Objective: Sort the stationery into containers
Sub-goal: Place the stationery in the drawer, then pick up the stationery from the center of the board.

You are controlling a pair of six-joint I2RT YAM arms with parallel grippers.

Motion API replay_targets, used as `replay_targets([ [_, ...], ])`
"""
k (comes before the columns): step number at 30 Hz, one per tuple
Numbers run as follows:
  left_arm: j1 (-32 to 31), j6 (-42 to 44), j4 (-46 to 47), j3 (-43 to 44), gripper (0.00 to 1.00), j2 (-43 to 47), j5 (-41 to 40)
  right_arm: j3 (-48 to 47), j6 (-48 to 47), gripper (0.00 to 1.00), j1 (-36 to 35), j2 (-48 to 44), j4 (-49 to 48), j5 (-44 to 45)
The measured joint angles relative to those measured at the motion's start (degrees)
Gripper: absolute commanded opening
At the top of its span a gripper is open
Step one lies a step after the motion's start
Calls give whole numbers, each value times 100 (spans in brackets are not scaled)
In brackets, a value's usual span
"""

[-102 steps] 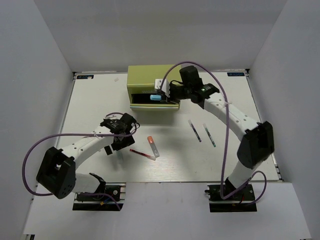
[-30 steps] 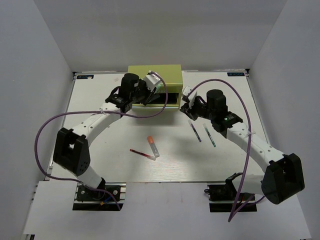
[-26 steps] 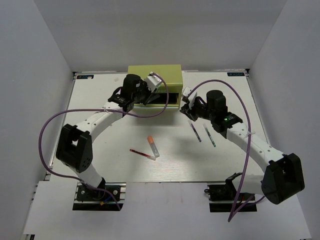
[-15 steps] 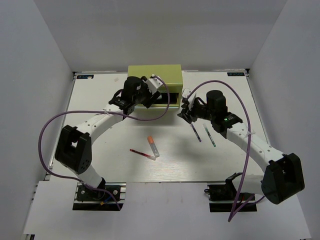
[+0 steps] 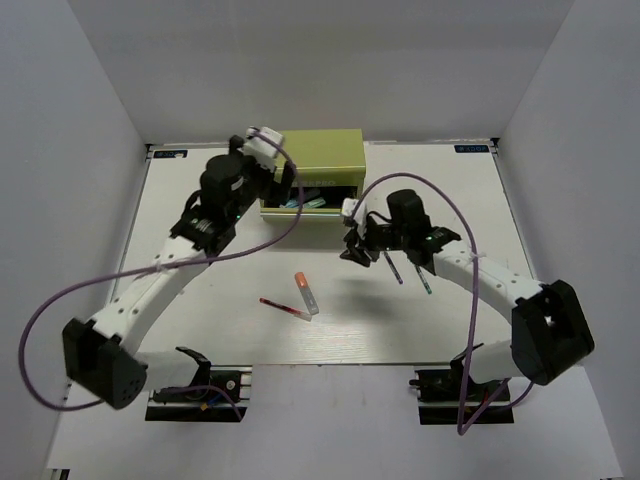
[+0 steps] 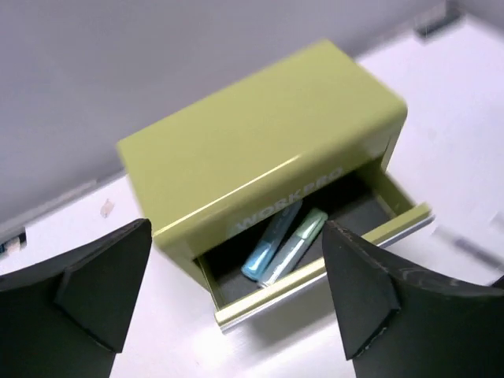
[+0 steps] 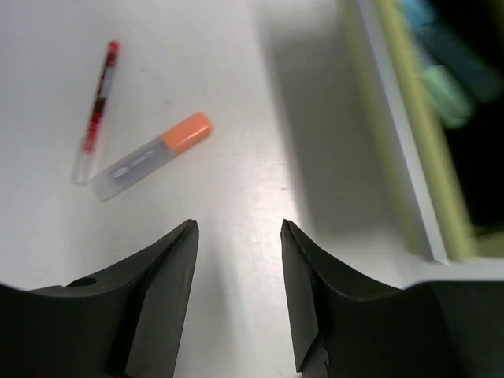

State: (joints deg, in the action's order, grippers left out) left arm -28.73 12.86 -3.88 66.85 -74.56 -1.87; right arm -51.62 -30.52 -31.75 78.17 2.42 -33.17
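Cabinet [image 5: 320,150] drawer [image 5: 308,212] open w/ markers [image 5: 316,200] inside; orange-capped marker [image 5: 306,293] & red pen [image 5: 285,309] on table [image 5: 200,290].

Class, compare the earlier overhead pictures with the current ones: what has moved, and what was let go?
The left gripper carried the green marker from the table to the drawer, let it go beside the blue marker and drew back, open. The right gripper left the drawer and swung toward the orange marker, open. Orange marker, red pen and two dark pens stayed put.

Yel-grn cabinet [image 6: 260,150] — orange-cap marker [image 7: 150,156]
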Motion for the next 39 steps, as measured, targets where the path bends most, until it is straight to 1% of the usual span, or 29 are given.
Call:
replay_targets([
  [3, 37, -1036, -313, -177, 100, 802, -459, 0, 57, 52, -417, 319, 168, 74],
  [7, 111, -2656, -1104, -726, 100, 1775, -1102, -17, 313, 52, -1117, 713, 267, 442],
  [9, 120, -3574, -1580, -1207, 100, 2214, -1364, -103, 533, 59, -1414, 946, 302, 634],
  [12, 122, -4752, -2273, -1891, 100, 2710, -1591, -409, 931, 64, -1740, 1403, 398, 918],
  [14, 122, -5427, -2734, -2315, 100, 3025, -1683, -680, 1237, 65, -1904, 1762, 428, 1126],
  [17, 122, -6181, -3248, -2732, 100, 3536, -1722, -872, 1635, 67, -2081, 2090, 409, 1469],
  [21, 122, -6817, -3696, -2879, 100, 4135, -1799, -1014, 2070, 67, -2256, 2426, 393, 2006],
  [24, 122, -7206, -3882, -2911, 100, 4385, -1853, -1095, 2260, 67, -2337, 2645, 380, 2334],
  [26, 122, -7440, -3947, -2973, 100, 4413, -1856, -1097, 2337, 65, -2363, 2730, 385, 2492],
  [27, 122, -7567, -3976, -3023, 100, 4393, -1847, -1106, 2382, 62, -2374, 2745, 365, 2559],
  [30, 122, -7901, -4085, -3152, 100, 4190, -1788, -1134, 2446, 50, -2378, 2791, 330, 2702],
  [33, 122, -8150, -4138, -3169, 100, 3810, -1683, -1128, 2494, 19, -2376, 2796, 304, 2815],
  [36, 122, -8384, -4113, -3169, 100, 3442, -1532, -1117, 2511, 10, -2347, 2780, 299, 2798],
  [37, 122, -8467, -4081, -3171, 100, 3320, -1458, -1099, 2468, 5, -2339, 2758, 304, 2785],
  [39, 122, -8633, -3947, -3191, 100, 3112, -1292, -1010, 2282, 3, -2315, 2638, 341, 2715],
])
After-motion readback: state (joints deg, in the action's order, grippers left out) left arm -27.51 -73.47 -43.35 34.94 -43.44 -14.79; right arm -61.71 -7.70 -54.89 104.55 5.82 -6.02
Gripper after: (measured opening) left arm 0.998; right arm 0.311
